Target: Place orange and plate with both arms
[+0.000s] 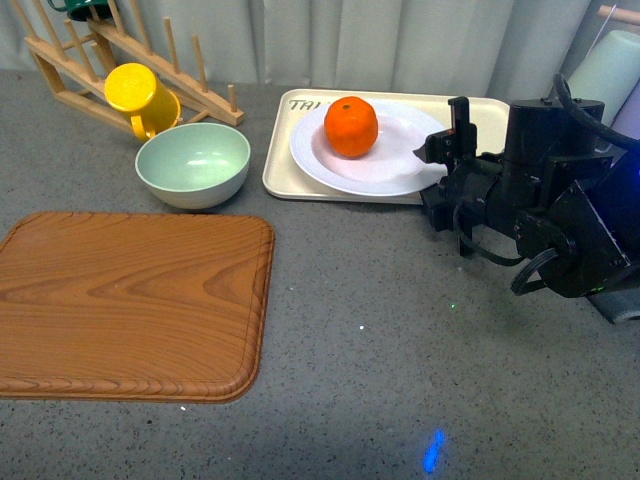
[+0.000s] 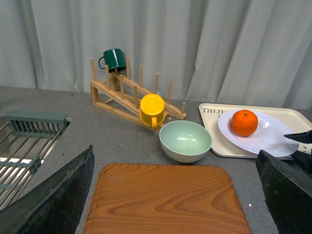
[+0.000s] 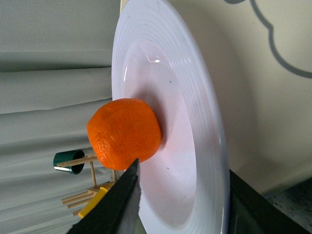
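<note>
My right gripper (image 1: 447, 150) is open, one finger above and one below the near rim of the plate (image 1: 400, 165), having just released it. The orange (image 1: 351, 127) sits on that plate, which rests on the tray (image 1: 280, 160). My left gripper (image 2: 170, 204) hangs wide open, holding nothing.

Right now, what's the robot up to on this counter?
The right gripper is at the near edge of the plate, jaws open on either side of its rim. The orange sits on that plate, which rests on the cream tray. The left gripper hangs open over the wooden cutting board, holding nothing. The plate has already been set down.
</note>
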`<state>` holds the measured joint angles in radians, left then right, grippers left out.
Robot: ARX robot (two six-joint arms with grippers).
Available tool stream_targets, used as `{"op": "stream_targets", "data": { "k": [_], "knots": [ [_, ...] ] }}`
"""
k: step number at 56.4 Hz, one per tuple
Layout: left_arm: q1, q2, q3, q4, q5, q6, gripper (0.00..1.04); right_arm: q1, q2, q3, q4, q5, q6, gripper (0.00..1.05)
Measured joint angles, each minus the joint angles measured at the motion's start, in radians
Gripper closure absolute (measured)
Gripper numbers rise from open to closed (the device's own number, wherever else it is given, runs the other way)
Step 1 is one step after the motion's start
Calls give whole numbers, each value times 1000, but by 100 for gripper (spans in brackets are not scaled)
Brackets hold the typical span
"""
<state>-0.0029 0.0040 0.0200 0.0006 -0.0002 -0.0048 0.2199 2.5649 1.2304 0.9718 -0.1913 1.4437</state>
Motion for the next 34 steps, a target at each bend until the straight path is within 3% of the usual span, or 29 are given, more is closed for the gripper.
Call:
{"op": "stream_targets", "data": {
  "k": [7,15,25,34],
  "knots": [
    [0,0,0,0,0,0,6,-21,-56,-67,-41,-3,-59,36],
    [0,0,0,0,0,0,6,-29,-190,-170,-137,77,-264,8],
    [0,0,0,0,0,0,6,-4,-395,-341,-167,240,-671,9],
    [0,0,0,0,0,0,6,17,-611,-542,-98,363,-1078,9]
  ]
}}
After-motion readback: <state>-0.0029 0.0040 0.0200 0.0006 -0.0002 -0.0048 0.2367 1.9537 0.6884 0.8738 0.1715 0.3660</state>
